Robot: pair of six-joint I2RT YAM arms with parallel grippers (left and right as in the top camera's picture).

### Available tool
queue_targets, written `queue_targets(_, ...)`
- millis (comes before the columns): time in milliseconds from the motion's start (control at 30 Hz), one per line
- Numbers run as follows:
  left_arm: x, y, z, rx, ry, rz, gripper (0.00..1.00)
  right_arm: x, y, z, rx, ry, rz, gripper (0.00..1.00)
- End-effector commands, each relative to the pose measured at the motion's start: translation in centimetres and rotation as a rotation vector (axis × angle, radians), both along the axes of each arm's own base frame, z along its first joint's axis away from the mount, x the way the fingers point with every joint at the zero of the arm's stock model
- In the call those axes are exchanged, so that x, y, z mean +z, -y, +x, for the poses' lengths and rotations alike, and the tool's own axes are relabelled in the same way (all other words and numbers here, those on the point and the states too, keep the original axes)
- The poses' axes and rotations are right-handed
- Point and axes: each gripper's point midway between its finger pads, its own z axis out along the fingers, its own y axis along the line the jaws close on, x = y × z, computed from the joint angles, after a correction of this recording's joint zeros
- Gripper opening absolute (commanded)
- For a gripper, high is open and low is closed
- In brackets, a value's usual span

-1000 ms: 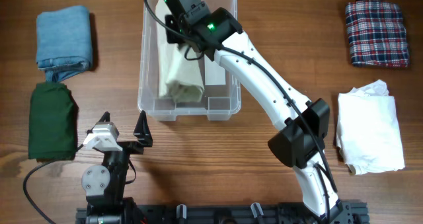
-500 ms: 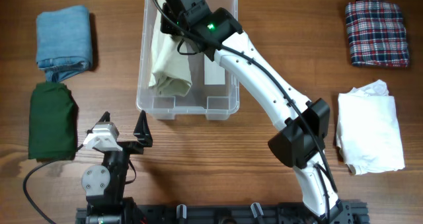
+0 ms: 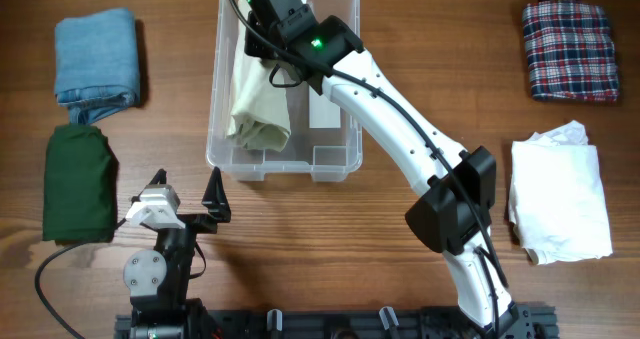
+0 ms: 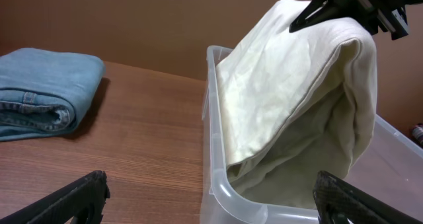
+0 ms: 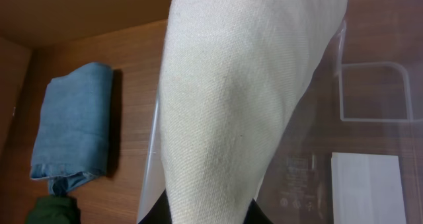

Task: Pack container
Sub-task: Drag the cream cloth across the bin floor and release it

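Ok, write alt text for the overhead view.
The right gripper holds a cream cloth hanging into the clear container at top centre. The left gripper sits open near the bottom. At image left lie blue jeans and a green garment; at right, a plaid cloth and a white cloth.

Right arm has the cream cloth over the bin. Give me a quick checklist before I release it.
1. Grip: right gripper is shut on the cream cloth - ok.
2. Cloth over the container: lower end is inside, by the left wall - ok.
3. Cloth fully below the rim: upper part stands above it - not ok.
4. Cloth clear of the left wall's rim - cannot tell.
5. Free floor space: right half is bare around the white label - ok.
6. Left gripper: open and parked just outside the container - ok.
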Motion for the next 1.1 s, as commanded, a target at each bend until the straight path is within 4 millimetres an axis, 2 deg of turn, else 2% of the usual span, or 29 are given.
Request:
queue_targets(0,-0.3,-0.2,0.0,0.01,-0.006,0.008,1.0,0.8,0.4,0.7,-0.017,0.032,-0.002,0.04)
queue_targets(167,-0.3,-0.2,0.0,0.01,-0.006,0.008,1.0,-0.2,0.7,0.7,-0.012,0.024,-0.044,0.04)
queue_targets(433,-0.3,-0.2,0.0,0.01,-0.007,0.008,1.0,-3.4,1.1,0.9,-0.002,-0.016,-0.117,0.04)
queue_targets(633,-0.3,-0.2,0.0,0.01,-0.007,0.008,1.0,-5.4,2.8,1.2,-0.026,-0.038,-0.214,0.04)
queue_targets(900,-0.3,-0.2,0.0,0.01,-0.007,0.008,1.0,-6.5,6.4,1.7,-0.02,-0.056,-0.369,0.04)
queue_targets(967,-0.3,-0.2,0.0,0.01,-0.007,0.008,1.0,-6.7,7.1,1.7,0.0,-0.064,-0.404,0.08)
queue_targets(1033,-0.3,-0.2,0.0,0.01,-0.007,0.008,1.0,-7.0,7.7,1.6,0.014,-0.077,-0.431,0.23)
queue_targets(1067,-0.3,-0.2,0.0,0.01,-0.007,0.008,1.0,-7.1,8.0,1.6,0.018,-0.084,-0.441,0.26)
